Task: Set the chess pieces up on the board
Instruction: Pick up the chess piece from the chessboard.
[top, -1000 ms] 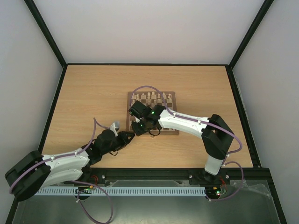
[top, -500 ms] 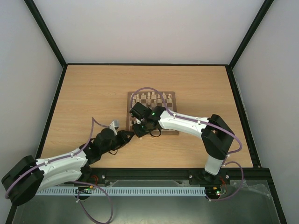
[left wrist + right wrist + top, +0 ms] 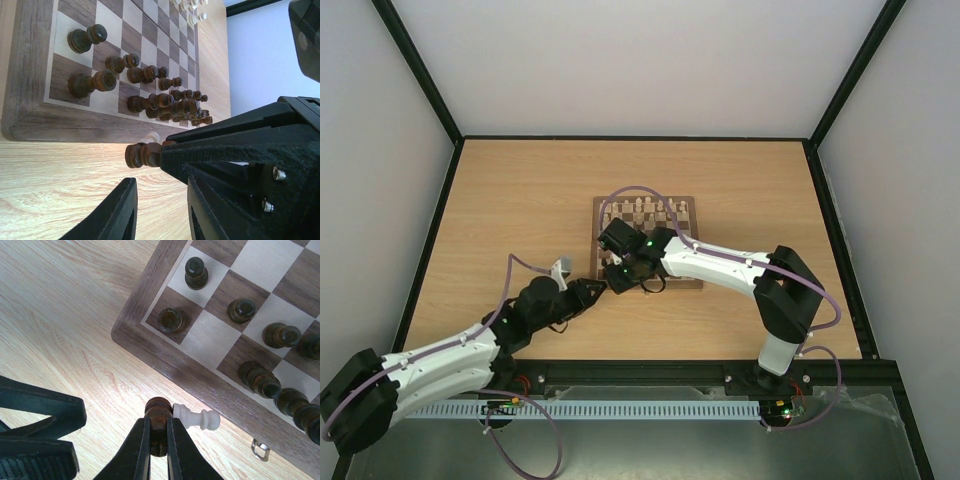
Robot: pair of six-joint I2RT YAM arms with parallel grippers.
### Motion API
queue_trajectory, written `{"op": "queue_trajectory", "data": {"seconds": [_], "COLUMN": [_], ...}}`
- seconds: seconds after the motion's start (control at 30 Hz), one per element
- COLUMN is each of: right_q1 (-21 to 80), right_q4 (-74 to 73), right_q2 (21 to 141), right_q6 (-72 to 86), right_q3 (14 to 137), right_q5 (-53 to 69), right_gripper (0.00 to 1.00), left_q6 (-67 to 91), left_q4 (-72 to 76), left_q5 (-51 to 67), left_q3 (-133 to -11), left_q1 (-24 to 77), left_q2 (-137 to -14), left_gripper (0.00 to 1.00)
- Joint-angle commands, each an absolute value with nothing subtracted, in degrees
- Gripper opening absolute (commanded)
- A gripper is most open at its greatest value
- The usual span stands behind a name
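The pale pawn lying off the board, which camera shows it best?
Right wrist view: the pale pawn lies on its side on the table beside the board, whole and sharp. Left wrist shows only a blurred pale bit; top view, nothing discernible.

Brown-and-cream checkered board [image 3: 207, 340], a dark brown piece [image 3: 158, 414], a cream pawn [image 3: 197, 418].

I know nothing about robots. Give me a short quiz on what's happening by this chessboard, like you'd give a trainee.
1. True or false: the right tool is shut on a dark brown wooden chess piece, beside the checkered wooden chessboard.
2. Where does the small white pawn lie on its side? A: on a board square; B: on the light wooden table by the board's border; C: in the left tool.
3. Fill in: the pale cream chess pieces stand along the board's ____ edge from the arms.
Key: 1 true; 2 B; 3 far.
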State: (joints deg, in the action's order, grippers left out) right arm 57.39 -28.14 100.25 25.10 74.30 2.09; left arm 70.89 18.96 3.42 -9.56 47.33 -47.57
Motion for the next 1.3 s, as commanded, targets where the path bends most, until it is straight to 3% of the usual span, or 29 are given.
{"op": "queue_trajectory", "data": {"seconds": [0.0,0.57,1.1,1.27], "right_q1": [57.5,67.6,76.2,76.5], "right_q4": [-30.4,-41.5,-47.2,-49.0], "right_q2": [98.5,100.8,106.7,106.8], "right_q6": [25.3,24.5,13.9,13.7], "right_q3": [75.5,76.0,79.8,79.1], "right_q5": [2.3,-14.5,-8.4,-12.3], "right_gripper": [0.06,0.05,0.04,0.04], "left_q6": [70.3,70.0,70.9,70.7], "left_q4": [16.8,3.5,3.9,6.3], "left_q5": [2.8,-1.1,2.0,3.8], "left_q3": [-8.2,-4.6,-0.7,0.0], "left_q1": [47.5,47.3,46.3,45.6], "left_q2": [-45.0,-27.9,-25.4,-27.7], "left_gripper": [0.31,0.32,0.41,0.42]}}
